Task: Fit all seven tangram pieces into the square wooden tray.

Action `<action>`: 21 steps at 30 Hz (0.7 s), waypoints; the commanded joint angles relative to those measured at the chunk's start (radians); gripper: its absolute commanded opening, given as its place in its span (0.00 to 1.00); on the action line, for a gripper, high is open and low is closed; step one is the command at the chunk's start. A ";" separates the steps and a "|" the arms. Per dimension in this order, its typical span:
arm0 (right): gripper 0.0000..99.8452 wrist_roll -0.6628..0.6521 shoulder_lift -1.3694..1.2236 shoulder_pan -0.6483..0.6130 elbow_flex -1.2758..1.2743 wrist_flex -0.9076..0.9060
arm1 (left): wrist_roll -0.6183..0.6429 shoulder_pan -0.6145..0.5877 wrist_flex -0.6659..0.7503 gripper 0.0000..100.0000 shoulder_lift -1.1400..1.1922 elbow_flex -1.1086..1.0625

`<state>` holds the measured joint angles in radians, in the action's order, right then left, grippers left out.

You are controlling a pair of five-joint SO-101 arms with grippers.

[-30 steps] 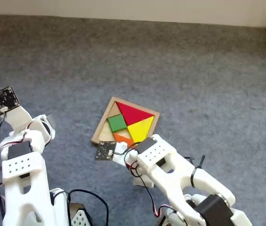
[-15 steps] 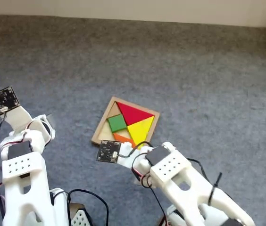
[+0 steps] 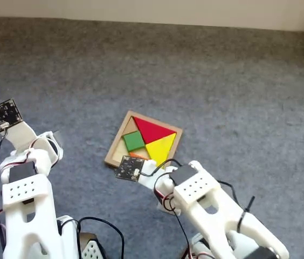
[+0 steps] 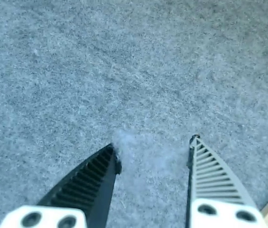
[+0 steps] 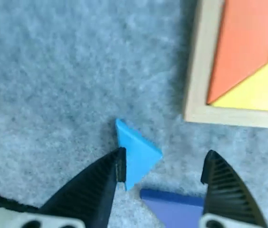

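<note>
Grey carpet (image 3: 238, 81) hosts our right gripper (image 5: 165, 162), jaws parted (holding nothing), straddling the light-blue wooden triangle (image 5: 136, 152) just nearer than the square wooden tray (image 5: 196, 71).

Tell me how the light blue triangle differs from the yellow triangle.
The yellow triangle sits inside the wooden tray. The light blue triangle lies outside it on the carpet, by one fingertip of the open right gripper. The yellow triangle is clearly larger than the light blue triangle, and their colours differ. Both are flat triangular tangram pieces.
</note>
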<state>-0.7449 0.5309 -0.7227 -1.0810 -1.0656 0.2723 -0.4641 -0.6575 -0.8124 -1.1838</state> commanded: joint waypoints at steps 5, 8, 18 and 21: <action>0.26 -0.035 -0.116 -0.019 0.016 -0.008 | -0.009 0.022 0.015 0.23 -0.019 0.007; 0.26 -0.037 -0.159 -0.022 0.016 -0.007 | -0.009 0.022 0.015 0.23 -0.019 0.007; 0.16 -0.038 -0.202 -0.025 0.016 -0.004 | -0.011 0.021 0.015 0.23 -0.019 0.007; 0.09 -0.038 -0.179 -0.025 0.016 -0.007 | -0.011 0.021 0.015 0.23 -0.019 0.007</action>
<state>-0.7695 0.3468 -0.7288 -1.0625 -1.0579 0.2723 -0.4641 -0.6575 -0.8124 -1.1838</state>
